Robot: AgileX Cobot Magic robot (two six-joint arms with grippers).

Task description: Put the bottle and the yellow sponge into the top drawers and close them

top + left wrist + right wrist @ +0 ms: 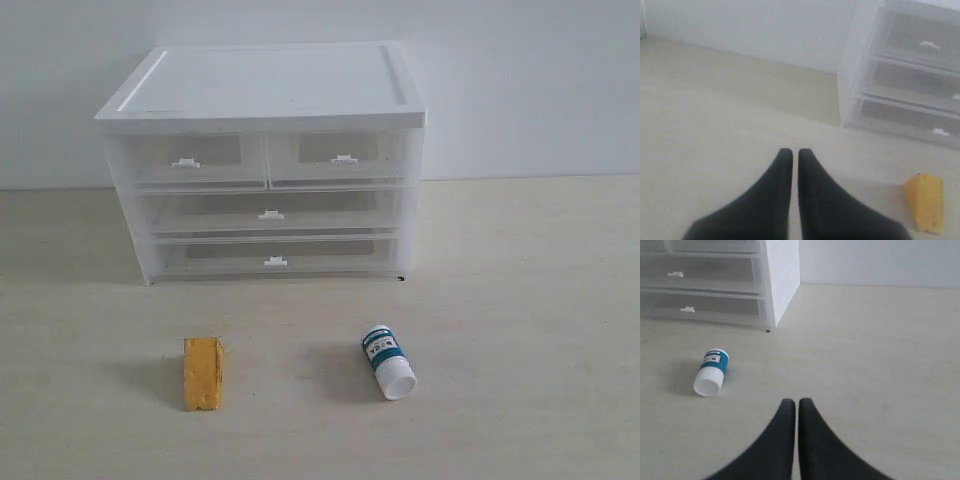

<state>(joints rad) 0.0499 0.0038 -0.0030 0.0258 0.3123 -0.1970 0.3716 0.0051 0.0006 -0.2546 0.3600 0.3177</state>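
Closest lie the yellow sponge (203,373) and the bottle (388,361), on the table (520,300) before the cabinet (265,85), well apart. Left gripper (795,152) and right gripper (797,402) are pressed together, holding nothing. To start well, a tab handle (186,162) should probably be pulled straight. All drawers are shut (the top drawers (205,158) look empty through cloudy fronts).

The only print stood on the teal-and-white label (381,349) of the small white cylindrical plastic bottle (390,366) (lying toward the front edge of the pale desk (520,300)): dark characters too blurred to read.
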